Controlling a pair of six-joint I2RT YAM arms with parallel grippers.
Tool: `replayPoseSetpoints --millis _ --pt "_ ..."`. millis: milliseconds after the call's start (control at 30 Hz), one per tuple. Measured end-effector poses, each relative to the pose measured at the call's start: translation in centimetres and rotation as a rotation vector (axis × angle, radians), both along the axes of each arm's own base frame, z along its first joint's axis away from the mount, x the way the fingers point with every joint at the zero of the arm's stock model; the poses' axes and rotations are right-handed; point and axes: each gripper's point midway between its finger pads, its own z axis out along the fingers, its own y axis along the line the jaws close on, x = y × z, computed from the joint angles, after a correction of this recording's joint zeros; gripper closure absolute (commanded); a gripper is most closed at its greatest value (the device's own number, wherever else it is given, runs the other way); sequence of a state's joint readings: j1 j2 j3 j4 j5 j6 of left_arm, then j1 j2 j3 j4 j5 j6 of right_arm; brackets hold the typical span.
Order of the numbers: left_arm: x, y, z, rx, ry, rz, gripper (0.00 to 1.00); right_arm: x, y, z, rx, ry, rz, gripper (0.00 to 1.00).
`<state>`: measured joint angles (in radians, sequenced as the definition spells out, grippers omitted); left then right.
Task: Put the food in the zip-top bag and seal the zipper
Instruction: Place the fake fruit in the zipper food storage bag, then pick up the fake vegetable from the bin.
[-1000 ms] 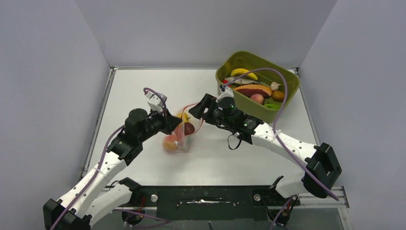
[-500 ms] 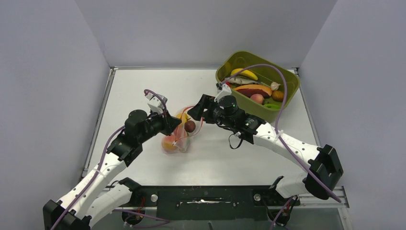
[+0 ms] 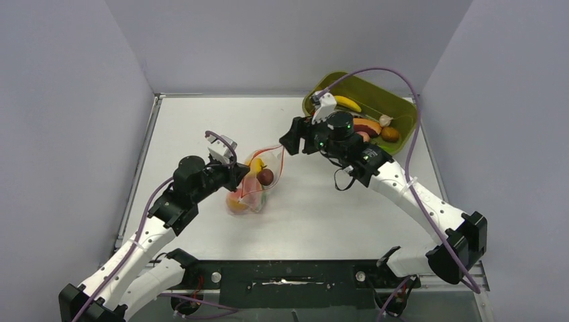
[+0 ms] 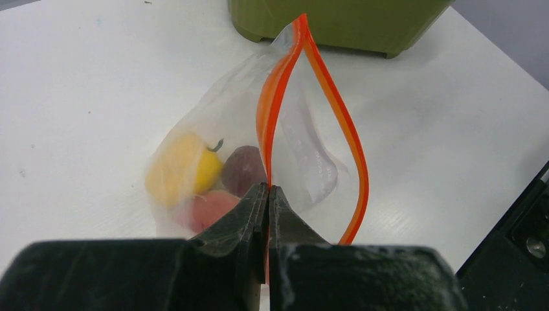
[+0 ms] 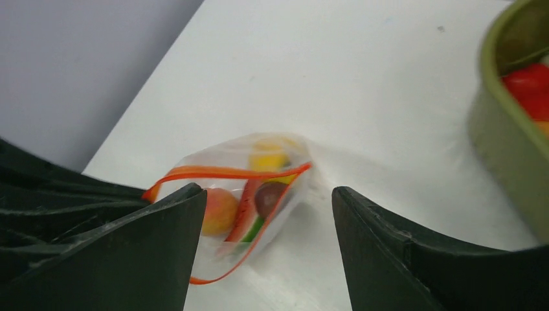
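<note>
On the near side of the table (image 3: 201,127), the left gripper (image 4: 267,191) is pinched tight on the orange zipper (image 4: 264,123). It holds one lip of the clear bag (image 3: 258,181) up so the mouth gapes in a long loop. That grip has not shifted over the last second.

Inside the bag sit a yellow pepper (image 4: 181,168), a peach (image 4: 210,207), a watermelon slice (image 5: 249,204) and a dark purple piece (image 3: 266,176). All of them are bunched at the bottom, against the tabletop.

Just beyond the bag is where the change shows. A second ago the right gripper (image 3: 290,137) hung right at the bag's mouth, close over the purple piece. Now it has lifted away and swung back toward the far corner, jaws wide apart and nothing between them. From its own camera the bag already looks small and well below.

Farther back stands the green tub (image 3: 396,114), with a banana (image 3: 347,102) and several other toy foods in it, partly hidden by the right arm.

To my eye this means the purple piece is delivered and the right arm is heading for another pick. The filling looks only partly done, and the zipper is wide open — sealing cannot start until the tub is dealt with.
</note>
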<state>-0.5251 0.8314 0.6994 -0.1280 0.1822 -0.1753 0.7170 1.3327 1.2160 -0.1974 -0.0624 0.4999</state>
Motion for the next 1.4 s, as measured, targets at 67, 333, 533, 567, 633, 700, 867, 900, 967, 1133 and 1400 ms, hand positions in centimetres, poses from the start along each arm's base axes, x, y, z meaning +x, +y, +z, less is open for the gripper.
replayPoseSetpoints --millis 67,333,533,567,633,700,867,900,967,1133,1400 --pt "-0.1 0.2 -0.4 0.017 -0.006 -0.004 1.0 2.0 -2.6 0.3 -0.045 -0.023 -0.052 0.28" --pt "-1.1 0.7 -2.9 0.062 0.0 -0.027 1.0 7.5 -10.9 2.1 -0.255 -0.12 -0.207 0.33" --pt "-1.8 0.4 -4.0 0.062 0.018 -0.057 1.0 11.6 -16.8 0.0 -0.417 -0.099 -0.31 0.5" --pt "-1.8 0.4 -4.0 0.062 0.018 -0.062 1.0 12.4 -17.7 -0.6 -0.442 -0.087 -0.325 0.5" --pt "-1.9 0.3 -4.0 0.064 0.015 -0.068 1.0 13.8 -19.2 -1.5 -0.489 -0.067 -0.354 0.52" --pt "-1.9 0.3 -4.0 0.065 0.013 -0.073 1.0 15.2 -20.8 -2.5 -0.54 -0.041 -0.39 0.53" --pt "-2.0 0.2 -4.0 0.069 0.008 -0.081 1.0 17.9 -23.8 -4.4 -0.65 0.003 -0.464 0.52" --pt "-2.0 0.2 -4.0 0.07 0.007 -0.082 1.0 18.2 -24.4 -4.7 -0.665 0.011 -0.474 0.51" --pt "-2.0 0.3 -3.9 0.07 0.004 -0.082 1.0 18.9 -25.5 -5.5 -0.695 0.033 -0.497 0.5" --pt "-2.0 0.3 -3.9 0.071 -0.001 -0.083 1.0 20.2 -28.5 -8.8 -0.775 0.113 -0.587 0.44" --pt "-2.0 0.3 -3.9 0.071 -0.001 -0.083 1.0 21.2 -32.6 -15.1 -0.908 0.252 -0.727 0.32"
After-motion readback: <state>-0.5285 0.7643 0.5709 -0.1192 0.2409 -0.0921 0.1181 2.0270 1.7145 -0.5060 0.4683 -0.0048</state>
